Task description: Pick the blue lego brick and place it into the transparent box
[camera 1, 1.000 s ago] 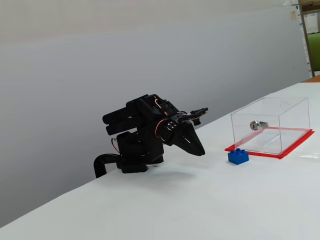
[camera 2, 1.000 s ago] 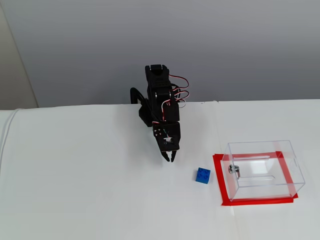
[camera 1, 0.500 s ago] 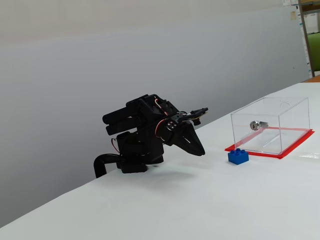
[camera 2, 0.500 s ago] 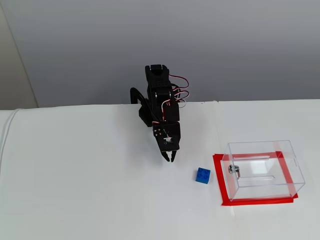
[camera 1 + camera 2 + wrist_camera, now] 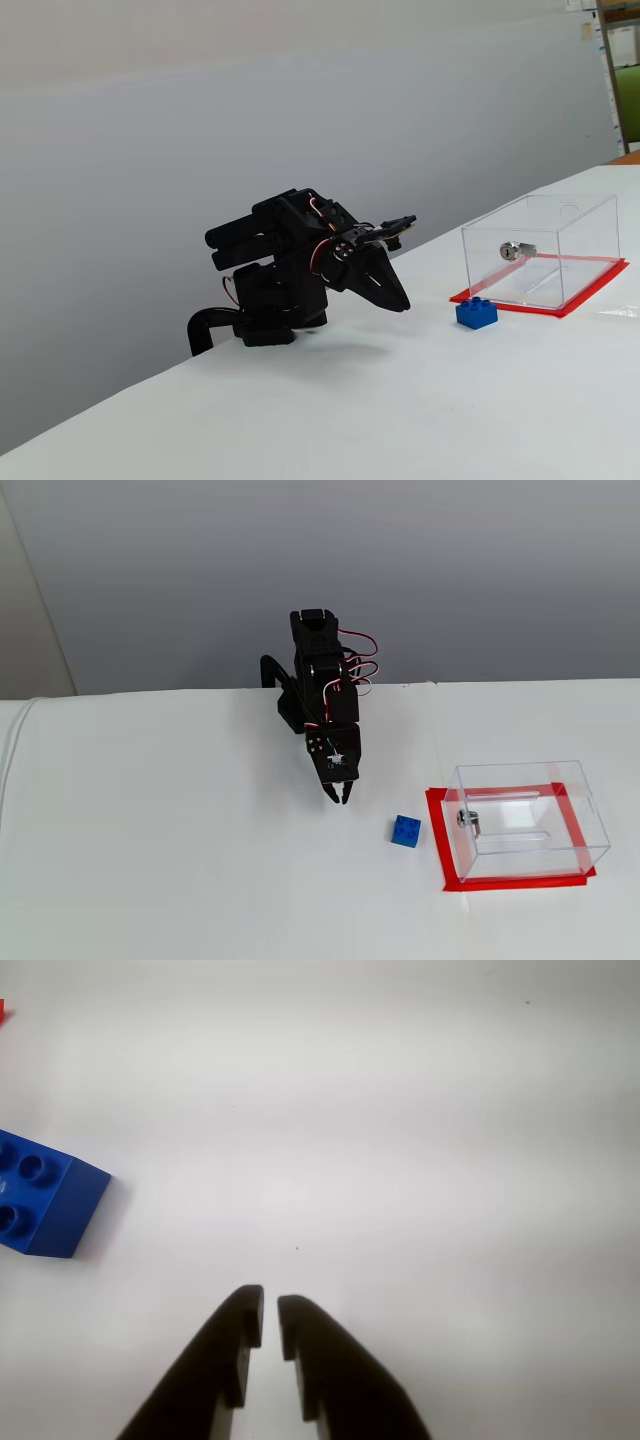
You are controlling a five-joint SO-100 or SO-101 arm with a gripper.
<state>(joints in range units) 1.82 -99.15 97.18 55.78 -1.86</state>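
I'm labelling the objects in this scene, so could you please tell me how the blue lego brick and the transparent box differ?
The blue lego brick is solid, opaque blue; the transparent box is clear plastic that you can see through. The brick is much smaller than the box. The brick has round studs on top, while the box has flat walls with a small silver lock on one. The box sits on a red base sheet; the brick lies directly on the white table. Both rest upright, apart from the end effector.

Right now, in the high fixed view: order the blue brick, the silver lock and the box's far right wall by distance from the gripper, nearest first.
From the gripper:
1. blue lego brick, lower right of the fingertips, on the table just outside the box.
2. silver lock, on the left wall of the transparent box.
3. far right wall, farthest right.
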